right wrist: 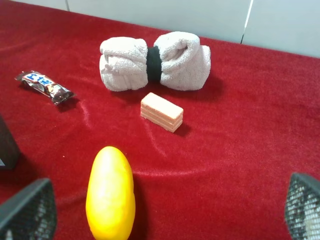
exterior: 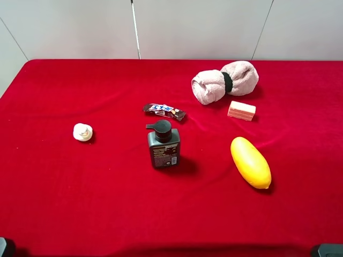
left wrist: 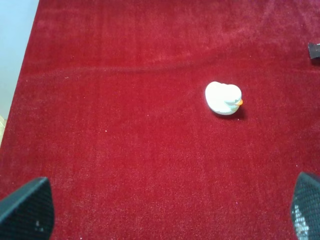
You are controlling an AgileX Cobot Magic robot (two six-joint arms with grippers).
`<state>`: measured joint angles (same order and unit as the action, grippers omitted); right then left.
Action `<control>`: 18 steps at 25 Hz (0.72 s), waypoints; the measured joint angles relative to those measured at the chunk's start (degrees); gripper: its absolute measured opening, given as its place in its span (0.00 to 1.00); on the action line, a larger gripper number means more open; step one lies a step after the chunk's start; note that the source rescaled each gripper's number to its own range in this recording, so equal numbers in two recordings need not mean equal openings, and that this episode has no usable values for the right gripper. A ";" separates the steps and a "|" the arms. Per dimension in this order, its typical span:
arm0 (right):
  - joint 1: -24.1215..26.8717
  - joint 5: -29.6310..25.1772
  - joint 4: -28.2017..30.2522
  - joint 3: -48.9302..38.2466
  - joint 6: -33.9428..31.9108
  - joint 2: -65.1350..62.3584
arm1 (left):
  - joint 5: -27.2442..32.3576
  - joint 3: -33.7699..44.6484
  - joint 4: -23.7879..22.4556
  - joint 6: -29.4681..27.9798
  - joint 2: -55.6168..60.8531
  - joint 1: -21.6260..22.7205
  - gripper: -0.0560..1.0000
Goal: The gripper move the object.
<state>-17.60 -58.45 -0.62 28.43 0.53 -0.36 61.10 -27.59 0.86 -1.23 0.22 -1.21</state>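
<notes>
The pale pink rolled towel (exterior: 218, 84), cinched by a black band, lies at the back right of the red table. It also shows in the right wrist view (right wrist: 175, 60), far ahead of my right gripper (right wrist: 165, 207). That gripper is open and empty, low at the front right corner (exterior: 327, 250). My left gripper (left wrist: 167, 210) is open and empty at the front left corner (exterior: 5, 247), far from the towel. Only the tips of both claws show.
A pink layered wafer (exterior: 241, 111) lies just in front of the towel. A yellow mango-shaped object (exterior: 250, 162) lies nearer the right gripper. A dark pump bottle (exterior: 163, 144) stands mid-table, with a candy bar (exterior: 164, 111) behind it. A small white duck (exterior: 82, 131) sits at the left.
</notes>
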 joint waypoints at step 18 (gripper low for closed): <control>0.00 -0.05 0.00 0.00 0.00 0.00 | 0.00 0.00 0.00 0.06 0.00 0.00 0.90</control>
<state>-17.60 -58.51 -0.62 28.43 0.53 -0.36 61.10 -27.59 0.86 -1.17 0.22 -1.21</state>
